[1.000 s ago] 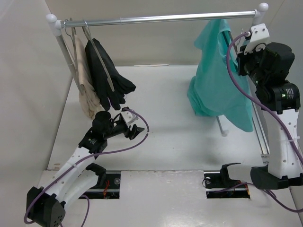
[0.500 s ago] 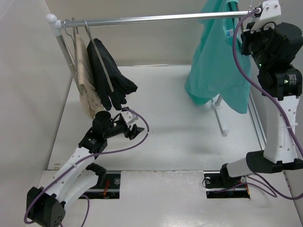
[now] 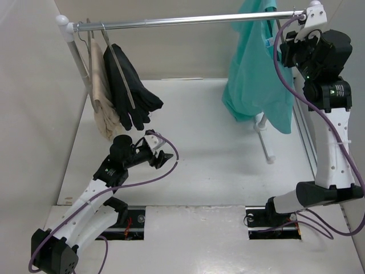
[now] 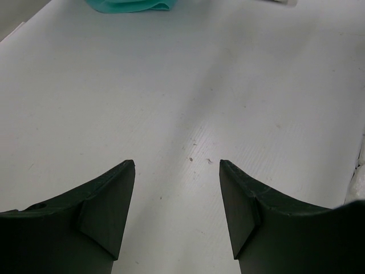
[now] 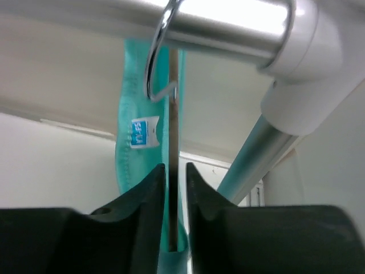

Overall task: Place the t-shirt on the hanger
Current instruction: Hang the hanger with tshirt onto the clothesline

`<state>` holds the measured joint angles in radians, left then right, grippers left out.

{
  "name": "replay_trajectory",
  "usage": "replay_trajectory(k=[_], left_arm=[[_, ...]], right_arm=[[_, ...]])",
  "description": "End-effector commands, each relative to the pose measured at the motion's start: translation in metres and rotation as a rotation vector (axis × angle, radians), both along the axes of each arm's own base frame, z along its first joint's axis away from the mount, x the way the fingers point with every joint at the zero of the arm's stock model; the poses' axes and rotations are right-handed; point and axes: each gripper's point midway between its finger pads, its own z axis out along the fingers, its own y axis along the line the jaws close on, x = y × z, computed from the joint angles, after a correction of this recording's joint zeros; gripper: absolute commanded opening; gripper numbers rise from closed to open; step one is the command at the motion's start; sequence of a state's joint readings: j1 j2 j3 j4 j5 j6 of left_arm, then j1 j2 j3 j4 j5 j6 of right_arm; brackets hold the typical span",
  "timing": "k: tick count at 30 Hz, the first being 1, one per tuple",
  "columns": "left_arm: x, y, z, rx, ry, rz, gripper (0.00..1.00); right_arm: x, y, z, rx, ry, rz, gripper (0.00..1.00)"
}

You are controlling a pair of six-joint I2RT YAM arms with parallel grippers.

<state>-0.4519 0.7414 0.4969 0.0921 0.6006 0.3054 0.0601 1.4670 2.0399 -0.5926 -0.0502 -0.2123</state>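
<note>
Teal cotton hangs at the far right end of the rail (image 3: pixel 171 21): the t-shirt (image 3: pixel 254 74) is draped on the hanger (image 5: pixel 161 51), and in the right wrist view the hanger's wire hook curves over the top of the rail just beside the white end fitting. The small blue-white neck label (image 5: pixel 144 132) shows on the collar band below the hook.

The right hand (image 5: pixel 174 168) is opening around the thin upright stem of the hanger, its two fingers on either side of it, right under the rail.

A second ago the shirt hung lower, its top below the rail and the right arm further down. Half a second ago the arm had lifted it so the collar rose above the rail. Now the hook sits at the rail and the shirt's hem is higher over the desk (image 3: pixel 199 148) than it was at first.

The left hand (image 4: pixel 177 165) is open, its fingers well apart with nothing between them, low over the near left part of the desk; it has not moved.

At the far left end of the rail the black garment (image 3: pixel 128 85) and the beige garment (image 3: pixel 102 97) hang side by side as before.
</note>
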Motion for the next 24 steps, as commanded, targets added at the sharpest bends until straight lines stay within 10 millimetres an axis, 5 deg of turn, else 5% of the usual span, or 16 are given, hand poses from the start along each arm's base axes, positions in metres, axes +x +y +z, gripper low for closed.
replay_trajectory(k=[1,2,4,5,15,20,24], left_arm=[[-0.001,0.0,0.004,-0.014,-0.027,-0.006,0.57],[-0.001,0.0,0.004,-0.014,-0.027,-0.006,0.57],[-0.002,0.0,0.002,-0.01,-0.019,-0.006,0.57],[0.0,0.001,0.002,-0.008,-0.02,0.003,0.57],[-0.001,0.0,0.0,0.009,-0.001,-0.009,0.57],[0.001,0.003,0.0,0.031,-0.01,0.003,0.58],[0.006,0.011,-0.013,0.066,0.0,0.052,0.58]], right_arm=[[-0.013,0.002,0.004,0.014,-0.023,0.022,0.32],[-0.018,0.0,0.009,0.004,-0.038,0.011,0.47],[-0.033,-0.006,0.012,-0.029,-0.041,-0.009,0.59],[-0.039,-0.012,0.015,-0.043,-0.045,-0.038,0.83],[-0.145,-0.043,0.072,-0.201,-0.224,-0.189,1.0],[-0.167,-0.002,0.085,-0.279,-0.335,0.028,1.0],[-0.155,0.072,0.035,-0.305,-0.302,0.396,1.0]])
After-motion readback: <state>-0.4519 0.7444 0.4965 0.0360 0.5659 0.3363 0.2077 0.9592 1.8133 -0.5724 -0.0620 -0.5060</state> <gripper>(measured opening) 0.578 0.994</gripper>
